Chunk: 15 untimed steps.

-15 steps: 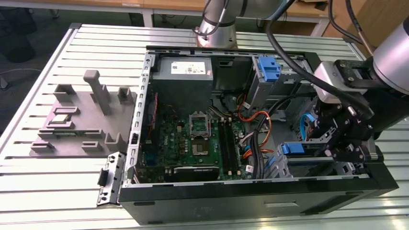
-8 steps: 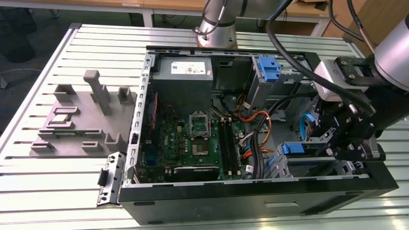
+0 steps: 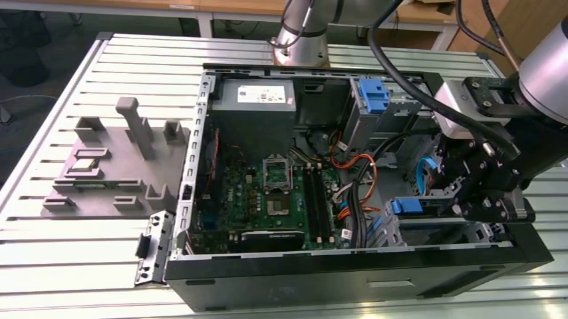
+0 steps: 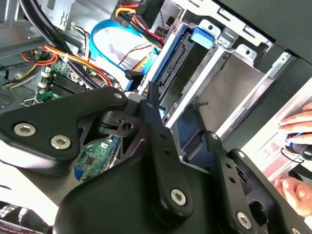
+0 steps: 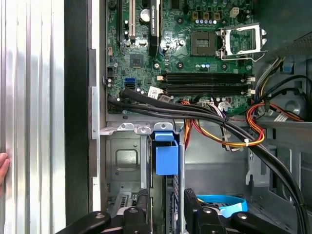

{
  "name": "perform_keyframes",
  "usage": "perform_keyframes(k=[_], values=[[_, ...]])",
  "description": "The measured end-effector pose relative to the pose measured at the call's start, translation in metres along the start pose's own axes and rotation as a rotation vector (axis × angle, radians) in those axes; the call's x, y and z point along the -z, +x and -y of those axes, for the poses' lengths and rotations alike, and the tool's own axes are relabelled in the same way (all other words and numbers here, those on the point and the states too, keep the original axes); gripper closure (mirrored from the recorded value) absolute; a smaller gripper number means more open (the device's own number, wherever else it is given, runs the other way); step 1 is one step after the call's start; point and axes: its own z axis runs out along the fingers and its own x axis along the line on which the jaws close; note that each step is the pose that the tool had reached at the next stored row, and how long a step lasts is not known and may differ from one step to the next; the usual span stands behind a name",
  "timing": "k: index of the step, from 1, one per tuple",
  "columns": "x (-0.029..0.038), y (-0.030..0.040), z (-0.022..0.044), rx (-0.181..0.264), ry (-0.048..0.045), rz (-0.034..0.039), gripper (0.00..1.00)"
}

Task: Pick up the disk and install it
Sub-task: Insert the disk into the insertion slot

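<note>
The disk (image 4: 171, 73) stands on edge in the metal drive bay (image 4: 229, 83) at the case's front corner, on the exterior view's right. Its blue carrier rail runs along one side, and the blue end tab (image 5: 165, 157) (image 3: 413, 206) sticks out toward the motherboard. My gripper (image 5: 168, 204) (image 4: 181, 114) (image 3: 461, 199) reaches down into that bay. One black finger (image 5: 144, 202) is on one side of the disk and the other finger (image 5: 191, 202) on the opposite side, not closed against it. The lower part of the disk is hidden behind the gripper body.
The open computer case (image 3: 355, 279) lies on a slatted metal table (image 3: 89, 252). A thick black cable bundle (image 5: 195, 114) and orange wires cross beside the bay. A blue flat cable (image 4: 105, 41) curls nearby. A person's hands are over the table. A grey fixture (image 3: 116, 159) sits at the exterior view's left.
</note>
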Motion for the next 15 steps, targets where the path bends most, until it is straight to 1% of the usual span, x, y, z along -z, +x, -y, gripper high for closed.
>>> perform_keyframes(k=[2,5,10,15], values=[[0.0001,-0.0004,0.0000,0.000,0.0001,-0.0001,0.58],[-0.0002,-0.0033,0.0000,0.000,0.0001,0.0000,0.58],[-0.0003,-0.0037,0.0000,0.000,0.0001,0.0001,0.58],[-0.0005,-0.0042,0.0014,0.000,0.0001,0.0000,0.58]])
